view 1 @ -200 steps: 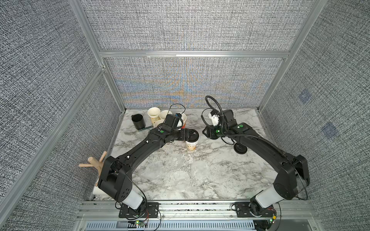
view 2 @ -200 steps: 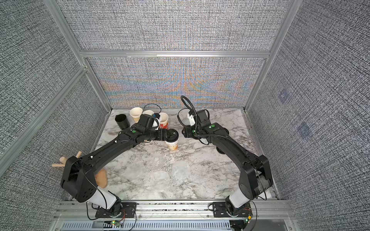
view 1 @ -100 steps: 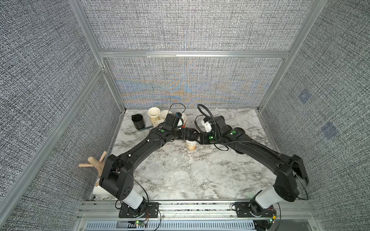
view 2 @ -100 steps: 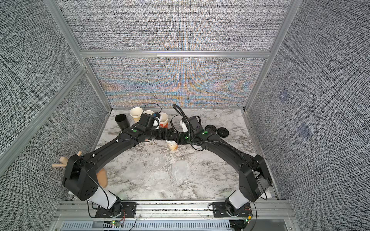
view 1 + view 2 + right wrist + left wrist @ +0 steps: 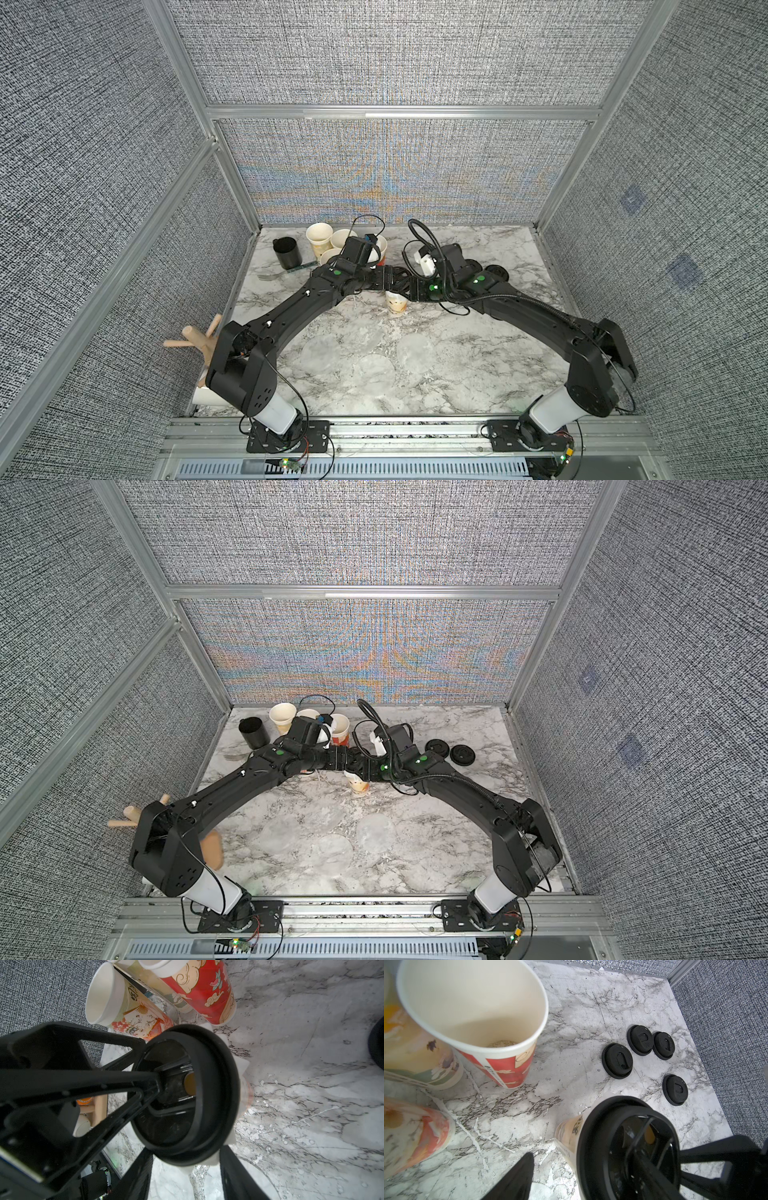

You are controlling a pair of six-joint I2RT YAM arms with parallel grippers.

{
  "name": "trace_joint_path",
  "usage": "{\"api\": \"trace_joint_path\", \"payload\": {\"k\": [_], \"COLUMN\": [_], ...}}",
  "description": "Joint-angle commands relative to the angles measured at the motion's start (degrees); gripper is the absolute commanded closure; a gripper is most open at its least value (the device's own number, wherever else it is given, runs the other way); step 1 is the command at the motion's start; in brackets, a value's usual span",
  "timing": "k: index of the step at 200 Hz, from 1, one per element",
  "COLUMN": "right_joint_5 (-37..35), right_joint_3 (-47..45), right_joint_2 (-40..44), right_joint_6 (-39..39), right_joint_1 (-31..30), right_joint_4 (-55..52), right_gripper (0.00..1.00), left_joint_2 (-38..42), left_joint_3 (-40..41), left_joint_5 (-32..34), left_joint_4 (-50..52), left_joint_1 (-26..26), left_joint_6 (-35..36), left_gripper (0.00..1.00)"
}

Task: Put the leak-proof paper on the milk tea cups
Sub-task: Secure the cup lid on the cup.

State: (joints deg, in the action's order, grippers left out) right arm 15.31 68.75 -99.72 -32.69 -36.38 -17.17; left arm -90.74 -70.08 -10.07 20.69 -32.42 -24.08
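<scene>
Here, the left tool and the right tool meet tip to tip over one milk tea cup, which stands upright on the marble surface directly beneath them. A black lid sits on the cup's mouth. The leak-proof paper lies under it, its white crimped edge sticking out past the rim. The left tool is wide open and grips nothing: one finger reaches across the lid to its middle, and the other hangs beside the cup wall with a gap. The right tool is about half open, its fingers either side of the cup below the lid; whether they pinch it I cannot tell. Four more cups cluster just beside the left tool, and four loose lids lie apart on the right tool's side.
</scene>
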Motion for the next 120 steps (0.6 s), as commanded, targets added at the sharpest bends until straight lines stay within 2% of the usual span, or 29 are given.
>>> {"api": "trace_joint_path", "payload": {"k": [1,65,120], "right_joint_5": [-8.74,-9.86,-8.93], "right_joint_3": [-2.46,-8.14,-6.26], "right_joint_2": [-1.09,-0.91,0.77], "right_joint_6": [-1.83,-5.04,-4.4], "right_joint_1": [0.22,2.43,2.5], "right_joint_4": [-6.79,-6.32,-6.29], "right_gripper": [0.48,0.52,0.52], "left_joint_2": [-0.49,-0.01,0.02], "left_joint_3": [1.0,2.67,3.29], "left_joint_5": [1.58,1.54,1.89], "left_joint_4": [12.45,11.33,11.07], "left_joint_1": [-0.01,-0.01,-0.01], "left_joint_6": [2.11,2.38,2.6], "left_gripper": [0.24,0.24,0.24]}}
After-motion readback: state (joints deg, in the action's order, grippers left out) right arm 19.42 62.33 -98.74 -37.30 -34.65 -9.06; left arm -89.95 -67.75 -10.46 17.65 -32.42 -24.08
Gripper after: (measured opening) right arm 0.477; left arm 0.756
